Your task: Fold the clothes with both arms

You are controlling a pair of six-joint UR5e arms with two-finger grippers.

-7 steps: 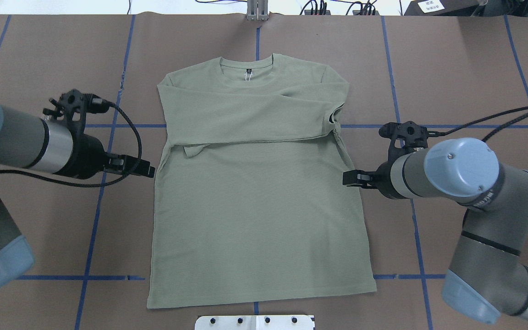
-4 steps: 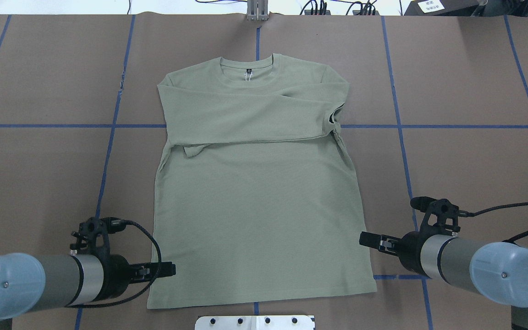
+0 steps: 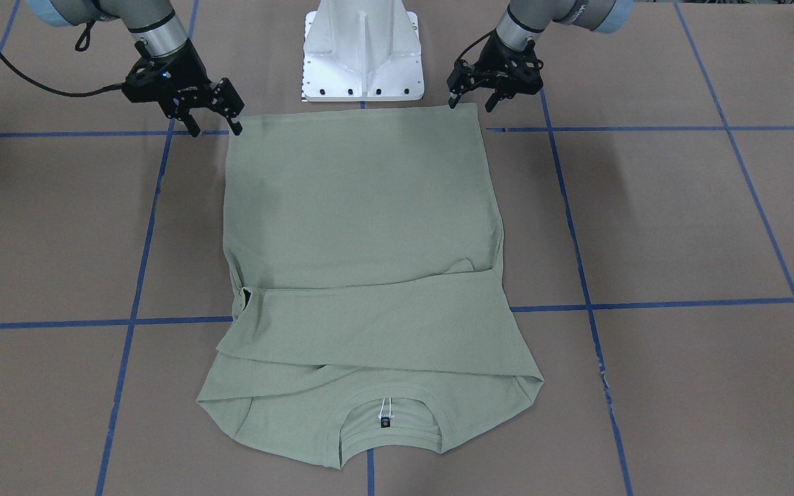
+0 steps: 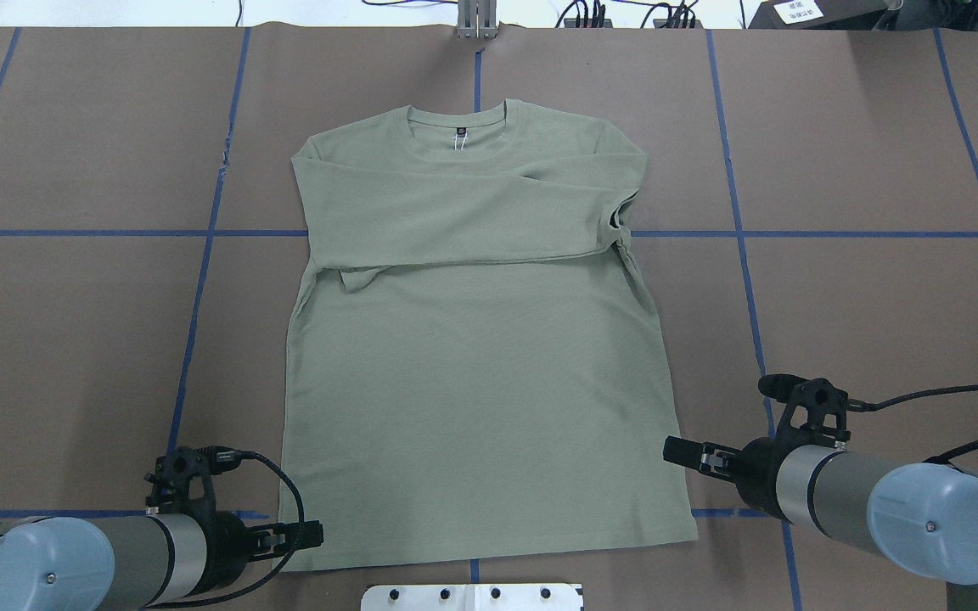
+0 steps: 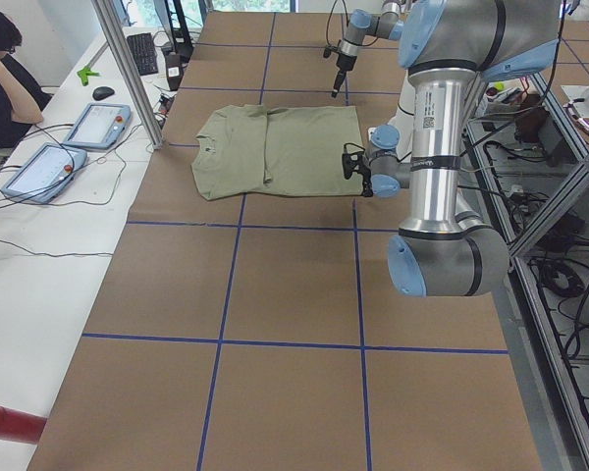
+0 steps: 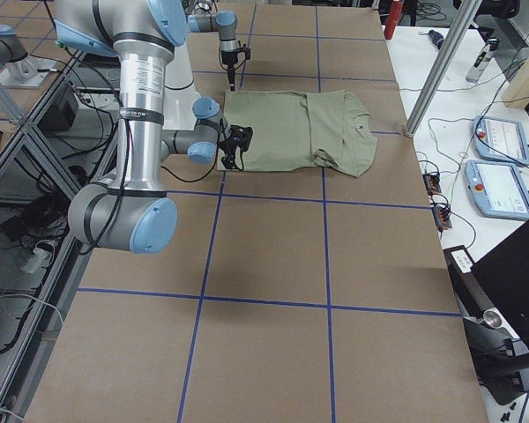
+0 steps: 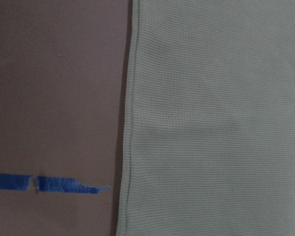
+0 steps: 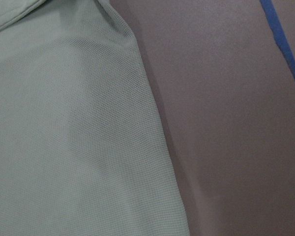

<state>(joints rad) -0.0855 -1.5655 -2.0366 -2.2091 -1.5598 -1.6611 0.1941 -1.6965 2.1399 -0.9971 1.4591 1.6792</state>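
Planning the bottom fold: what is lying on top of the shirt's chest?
Both sleeves lie folded across the chest of the shirt. They hide the fabric beneath; nothing else rests on it.

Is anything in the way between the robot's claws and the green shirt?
No, nothing visible is. The left claw and the right claw are both open, right at the side edges of the shirt near its hem, with only bare brown table paper around them.
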